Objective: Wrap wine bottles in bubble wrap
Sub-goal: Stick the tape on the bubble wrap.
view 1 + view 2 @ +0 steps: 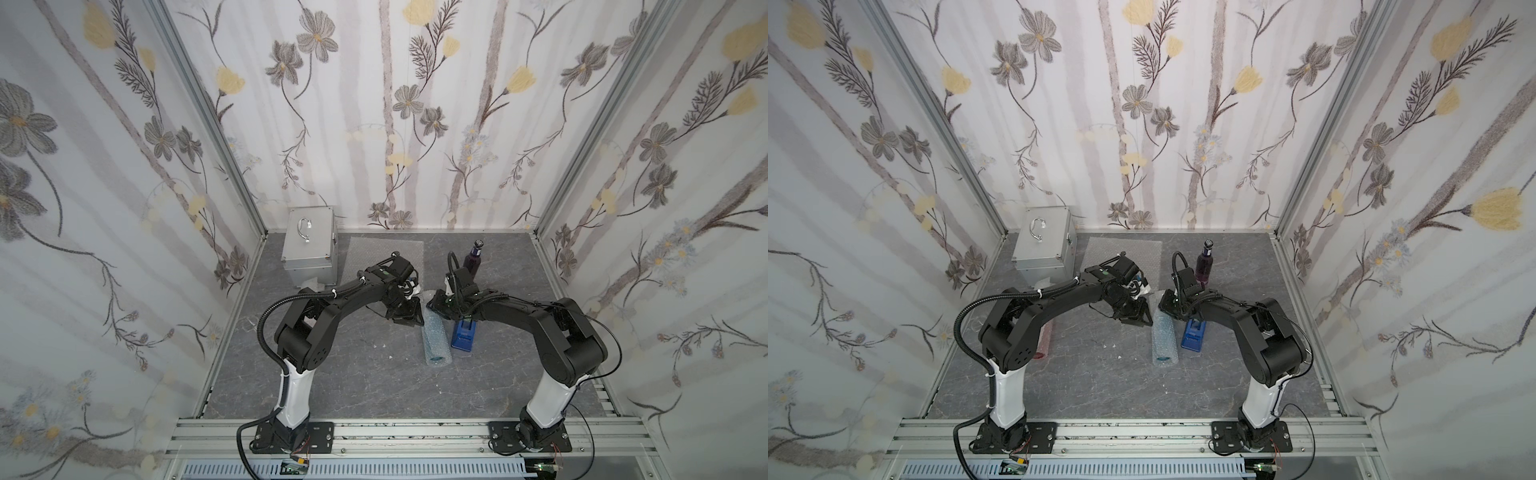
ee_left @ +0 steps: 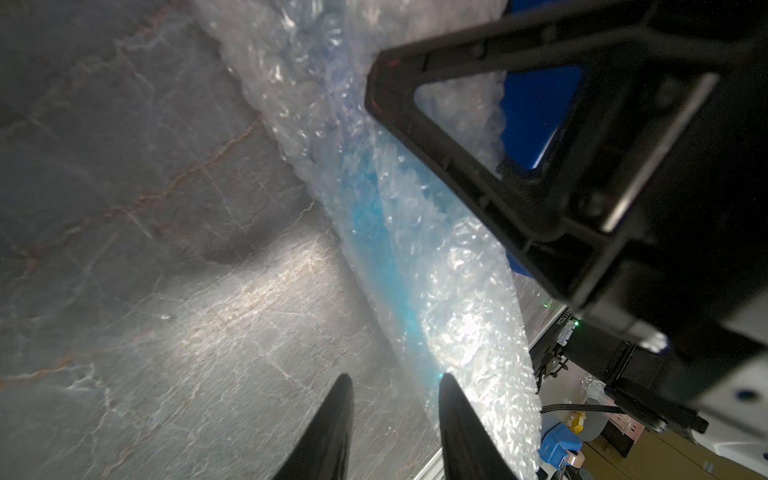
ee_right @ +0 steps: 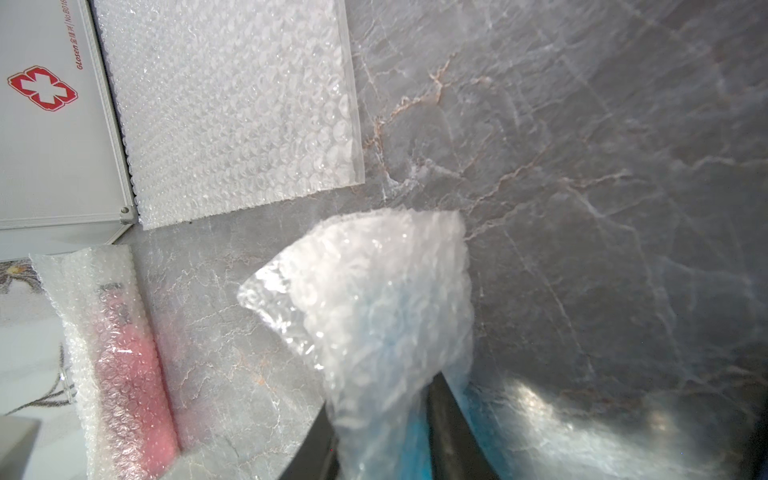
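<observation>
Here, left of the left gripper, we see a silver metal case, and just beyond the gripper a flat clear bubble-wrap sheet. Its jaws stand partly apart on nothing, one fingertip just beside the blue bottle rolled in clear bubble wrap. The right gripper pinches that roll's far end. To its right stands a blue tape dispenser, and beyond it an upright purple glass bottle. Bare grey marbled tabletop lies nearer us than both grippers.
</observation>
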Tool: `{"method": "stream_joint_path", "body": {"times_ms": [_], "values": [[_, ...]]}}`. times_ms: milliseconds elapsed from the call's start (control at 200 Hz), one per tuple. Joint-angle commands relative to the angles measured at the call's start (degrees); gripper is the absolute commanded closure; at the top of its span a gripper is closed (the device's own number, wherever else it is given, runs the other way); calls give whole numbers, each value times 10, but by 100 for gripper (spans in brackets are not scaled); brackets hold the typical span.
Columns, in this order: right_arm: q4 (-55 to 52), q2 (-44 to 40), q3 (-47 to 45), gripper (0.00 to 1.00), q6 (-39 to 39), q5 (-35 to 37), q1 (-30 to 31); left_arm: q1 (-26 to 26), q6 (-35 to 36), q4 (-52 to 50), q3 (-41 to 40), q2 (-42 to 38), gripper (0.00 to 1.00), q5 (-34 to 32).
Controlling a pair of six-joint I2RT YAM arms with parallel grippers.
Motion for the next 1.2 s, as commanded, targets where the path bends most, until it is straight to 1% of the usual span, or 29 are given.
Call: {"method": "stream_joint_path", "body": {"times_ms": [0, 175, 470, 620, 715, 824, 879, 1079, 1194], "values": [[-79, 14, -5, 72, -1, 34, 2, -3, 9, -4, 3, 12, 63, -1], [-78, 11, -9, 72, -1, 34, 1, -5, -2, -13, 8, 34, 64, -27], [-77, -1, -13, 71, 6, 34, 7, -11, -30, -3, 23, 66, 66, -4], [-76, -11, -21, 70, 16, 36, 14, -21, -32, -9, 38, 78, 66, -7], [-78, -20, -23, 64, 19, 36, 18, -25, -33, -17, 48, 87, 66, -13], [-92, -39, -25, 52, 19, 38, 18, -26, -36, -20, 51, 91, 67, -18], [-99, -57, -27, 48, 18, 41, 18, -26, -37, -20, 52, 93, 67, -19], [-143, -148, -34, 44, 13, 54, 10, -26, -39, -19, 55, 96, 67, -18], [-158, -196, -57, 43, 22, 49, 10, -27, -38, -19, 54, 97, 67, -17]]}}
